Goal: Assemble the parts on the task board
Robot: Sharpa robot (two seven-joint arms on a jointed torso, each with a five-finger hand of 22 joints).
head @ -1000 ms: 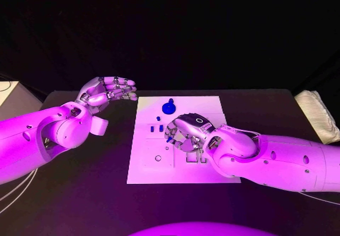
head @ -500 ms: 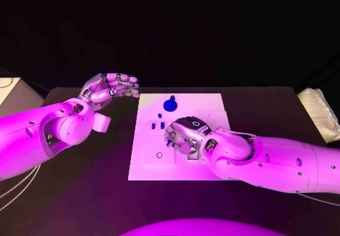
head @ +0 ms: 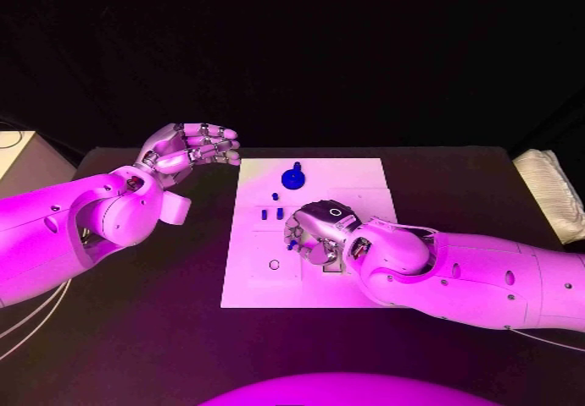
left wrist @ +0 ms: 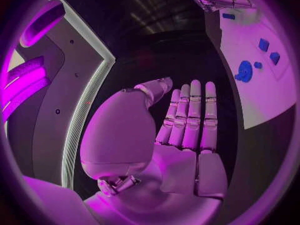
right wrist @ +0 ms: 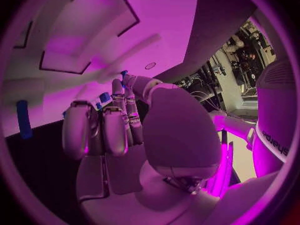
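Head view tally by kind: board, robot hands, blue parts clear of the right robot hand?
task board: 1
robot hands: 2 (left robot hand, right robot hand)
large round blue part: 1
small blue parts: 3
Total: 7

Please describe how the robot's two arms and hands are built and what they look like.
Both arms are smooth white rounded shells with small dark screw holes. The left hand and the right hand are silver metal with many segmented fingers. Thin cables hang beneath the left arm.

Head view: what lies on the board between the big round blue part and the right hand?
Small blue parts on the task board, between the round blue part and the right hand.
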